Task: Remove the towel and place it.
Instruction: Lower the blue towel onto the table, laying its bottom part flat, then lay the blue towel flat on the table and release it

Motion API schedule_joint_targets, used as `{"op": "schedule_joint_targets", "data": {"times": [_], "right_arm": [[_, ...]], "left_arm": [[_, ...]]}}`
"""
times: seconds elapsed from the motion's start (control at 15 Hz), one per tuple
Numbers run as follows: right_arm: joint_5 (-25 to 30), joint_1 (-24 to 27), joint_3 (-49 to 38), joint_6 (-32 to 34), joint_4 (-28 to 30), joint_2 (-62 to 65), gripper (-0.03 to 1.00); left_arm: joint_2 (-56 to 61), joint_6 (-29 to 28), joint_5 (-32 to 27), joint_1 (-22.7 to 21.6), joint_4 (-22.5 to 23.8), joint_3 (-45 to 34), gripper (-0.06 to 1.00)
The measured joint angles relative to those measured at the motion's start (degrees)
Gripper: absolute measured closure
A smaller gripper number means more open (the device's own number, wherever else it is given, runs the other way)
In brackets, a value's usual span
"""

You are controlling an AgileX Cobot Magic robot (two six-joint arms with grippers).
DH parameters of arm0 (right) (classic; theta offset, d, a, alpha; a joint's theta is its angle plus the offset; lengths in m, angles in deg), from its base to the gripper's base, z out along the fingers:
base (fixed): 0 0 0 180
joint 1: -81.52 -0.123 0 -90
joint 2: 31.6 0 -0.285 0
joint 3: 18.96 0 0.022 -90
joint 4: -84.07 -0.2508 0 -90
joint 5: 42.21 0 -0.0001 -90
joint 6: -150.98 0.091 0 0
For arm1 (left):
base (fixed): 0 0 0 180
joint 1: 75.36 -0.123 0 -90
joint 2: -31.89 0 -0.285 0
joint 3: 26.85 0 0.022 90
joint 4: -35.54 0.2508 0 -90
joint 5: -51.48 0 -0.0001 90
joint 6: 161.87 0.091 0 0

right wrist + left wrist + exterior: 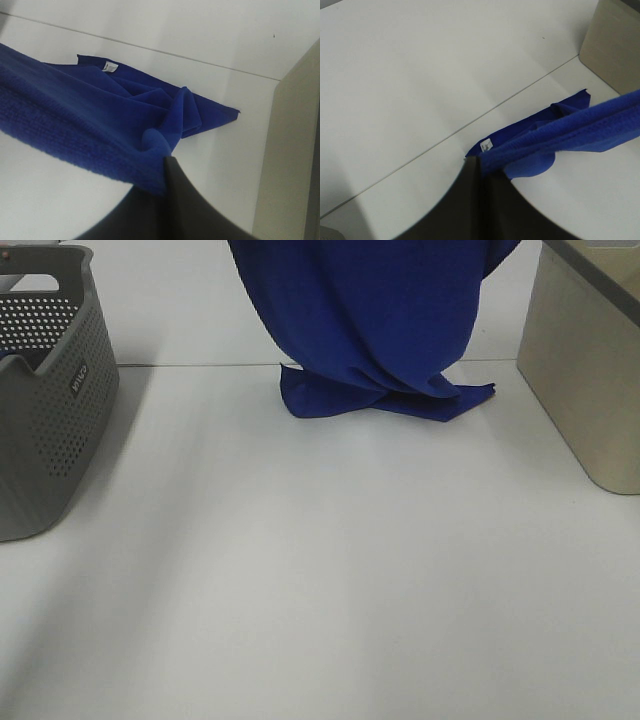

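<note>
Left pincer [480, 171]: the two dark halves meet with no gap showing, and the hem of the towel [370, 310] comes straight out of the seam between them. I read that as pressed together on the cloth.

Right pincer [168, 166]: only the dark tip shows. The thick blue edge runs in under it and ends there. No opening is visible, so I take it to be pinching the towel too, though the grip itself is hidden.

Towel: it hangs from both pincers as a broad curtain, with its top out of the high view. Its lower end lies folded on the table [320, 570], along the seam line in the surface. The white tag [486, 145] lies face up on that resting part.

Surroundings: the grey basket [50, 410] stands well apart on my left, and a little blue shows in the part of it I can see. The beige bin [585, 370] stands near on my right, not touching the cloth.

Progress, as I judge it: removal is done, since the towel is out of the basket. Placing is only begun, because just the bottom fold rests on the table and the bulk is in the air. Left to do: lower the rest onto the table, spread both pincers, and lift off.

Risk: the resting end is already bunched, so the cloth may settle creased.
</note>
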Motion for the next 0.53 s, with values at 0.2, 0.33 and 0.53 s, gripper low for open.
{"op": "schedule_joint_targets", "data": {"times": [0.2,0.33,0.53], "right_arm": [[0.34,0.06,0.0,-1.03,-0.97,4.07,0.95],[0.34,0.06,0.0,-1.32,-2.52,6.53,0.95],[0.74,-0.17,-1.6,-1.49,-6.47,10.66,0.95]], "left_arm": [[8.14,-0.29,-0.06,0.0,-1.89,-9.0,0.94],[14.78,-0.06,0.06,0.0,-2.58,-17.48,0.94],[25.21,0.0,0.74,0.17,-2.98,-31.97,0.94]]}}
